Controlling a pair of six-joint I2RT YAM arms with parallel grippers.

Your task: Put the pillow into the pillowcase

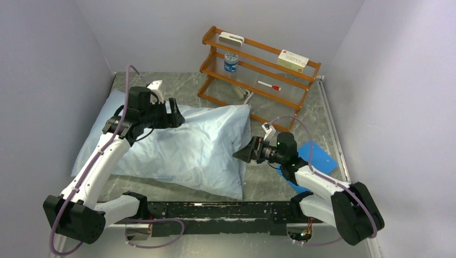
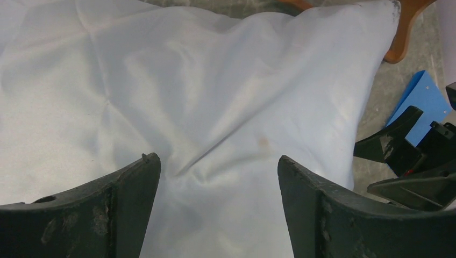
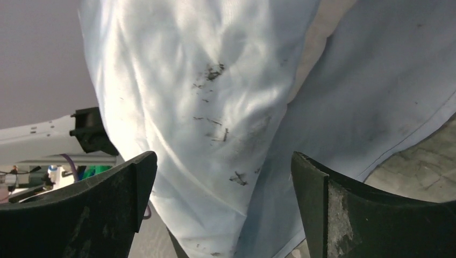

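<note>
**Q:** Where is the pillow?

**A:** Almost wholly inside the thin, wrinkled pale-blue fabric pillowcase [image 1: 188, 148], as far as I can judge. The case lies across the grey marbled worktop [image 1: 269, 185]. It is plump over its middle and right and flat at its left end. The right wrist view shows a narrow off-white strip between two blue layers. I take that strip for the plump off-white pillow [image 3: 314, 45] at the mouth of the case. No other part of it is bare.

**Q:** State of the fingers?

**A:** The left fingers [image 1: 176, 115] are spread apart with nothing between them. They sit over the far left of the bulge and point along it to the right. I cannot tell whether they touch the cloth. The right fingers [image 1: 242, 154] are also spread and empty, at the right-hand edge of the case and aimed into the fabric.

**Q:** Why one arm at each end?

**A:** This is judgement only. With an arm at each end, one can hold cloth while the other pushes or tugs. The flat left end suggests the pillow is not seated fully home. The right arm is placed to press it in and the left to draw cloth along.

**Q:** Other items?

**A:** A flat bright-blue rectangular sheet [image 1: 317, 156] lies under the right arm. An orange-brown wooden rack [image 1: 258, 75] stands behind, near the case's far right corner. Neither is involved.

**Q:** Risk?

**A:** The thin cloth may bunch, and a pinch could catch one layer only.
</note>
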